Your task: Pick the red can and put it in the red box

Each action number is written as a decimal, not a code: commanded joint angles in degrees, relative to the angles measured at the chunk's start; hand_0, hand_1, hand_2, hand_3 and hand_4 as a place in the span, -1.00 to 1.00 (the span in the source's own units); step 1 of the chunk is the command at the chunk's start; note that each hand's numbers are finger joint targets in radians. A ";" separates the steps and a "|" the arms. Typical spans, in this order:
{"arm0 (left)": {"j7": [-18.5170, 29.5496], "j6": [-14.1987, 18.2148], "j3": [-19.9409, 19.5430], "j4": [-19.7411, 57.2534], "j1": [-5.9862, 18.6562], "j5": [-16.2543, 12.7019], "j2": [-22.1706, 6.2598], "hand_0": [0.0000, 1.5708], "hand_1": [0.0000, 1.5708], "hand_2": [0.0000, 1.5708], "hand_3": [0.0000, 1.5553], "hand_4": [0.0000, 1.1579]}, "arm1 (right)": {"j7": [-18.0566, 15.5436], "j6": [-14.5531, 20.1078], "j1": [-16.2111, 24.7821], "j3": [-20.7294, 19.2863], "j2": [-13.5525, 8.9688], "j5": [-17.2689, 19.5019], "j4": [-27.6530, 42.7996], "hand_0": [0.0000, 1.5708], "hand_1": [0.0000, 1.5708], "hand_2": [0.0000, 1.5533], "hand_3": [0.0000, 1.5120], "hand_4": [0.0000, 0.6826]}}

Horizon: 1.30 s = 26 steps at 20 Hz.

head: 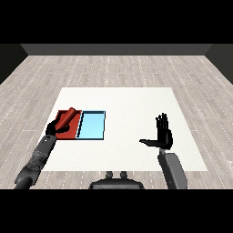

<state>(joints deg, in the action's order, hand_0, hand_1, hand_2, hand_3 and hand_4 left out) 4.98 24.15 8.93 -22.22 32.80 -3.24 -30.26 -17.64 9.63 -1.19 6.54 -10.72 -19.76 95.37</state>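
The red can (66,117) lies tilted over the red tray (73,131), at the table's left. My left hand (56,126) is curled round the can's lower end, just above the tray's near left part. Whether the can touches the tray I cannot tell. My right hand (162,135) is far off at the right, upright with straight fingers and the thumb stuck out to the left, holding nothing.
A light blue tray (92,125) lies right beside the red tray, sharing its right edge. The white table (132,104) stretches wide between the trays and my right hand. Grey wooden floor surrounds the table.
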 commanded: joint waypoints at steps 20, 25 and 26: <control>30.12 -24.29 -19.81 -2.81 7.49 -18.84 5.77 -1.00 -1.00 -1.00 -1.00 -1.00 | -5.37 -3.89 -3.40 -1.13 1.77 -0.32 -8.06 -1.00 -1.00 -1.00 -1.00 -1.00; 38.14 -32.46 -19.31 -12.41 2.57 -22.97 16.94 -1.00 -1.00 -1.00 -1.00 -1.00 | -4.45 -5.35 -3.94 -0.63 -0.12 0.45 -7.41 -1.00 -1.00 -1.00 -1.00 -1.00; 39.72 -32.27 -17.38 -14.81 -0.31 -21.81 18.84 -1.00 -1.00 -1.00 -1.00 -1.00 | -5.68 -6.17 -2.07 -0.17 -0.19 0.65 -6.93 -1.00 -1.00 -1.00 -1.00 -1.00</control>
<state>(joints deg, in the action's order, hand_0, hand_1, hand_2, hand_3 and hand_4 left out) 38.66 -3.55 -9.63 -29.75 36.81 -23.42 -17.94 -22.60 5.22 -4.34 6.01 -9.84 -19.35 88.26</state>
